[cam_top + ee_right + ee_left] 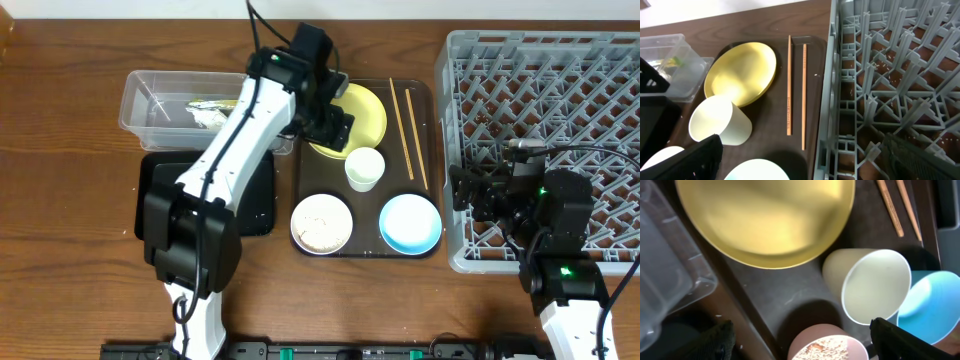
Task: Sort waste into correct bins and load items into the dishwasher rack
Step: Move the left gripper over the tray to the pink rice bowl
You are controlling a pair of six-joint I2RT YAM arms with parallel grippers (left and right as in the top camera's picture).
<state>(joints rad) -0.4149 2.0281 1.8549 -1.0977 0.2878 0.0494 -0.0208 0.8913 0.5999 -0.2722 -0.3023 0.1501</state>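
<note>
The left gripper [335,128], jaws spread and empty, hung over the yellow plate [365,115] at upper centre, on the brown tray [366,212] with the white cup [365,168], white bowl [321,222], blue bowl [410,222] and chopsticks [408,130]. The right gripper [462,192], also spread and empty, sat by the left wall of the grey rack [560,90] at lower right.
</note>
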